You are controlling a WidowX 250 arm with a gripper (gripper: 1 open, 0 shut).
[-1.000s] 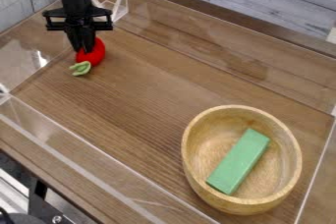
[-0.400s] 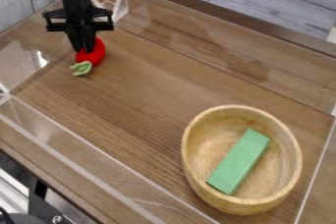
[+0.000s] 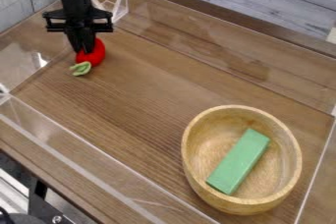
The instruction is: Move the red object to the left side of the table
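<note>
The red object (image 3: 90, 51), a small strawberry-like toy with a light-green stem at its lower left, rests on the brown wood-grain table (image 3: 157, 100) at the far left. My black gripper (image 3: 82, 43) points straight down from above and is shut on the toy's top. The fingertips are partly hidden against the red body.
A round light wooden bowl (image 3: 199, 168) stands at the front right with a green rectangular block (image 3: 239, 161) lying inside it. Low clear acrylic walls (image 3: 53, 135) border the tabletop on every side.
</note>
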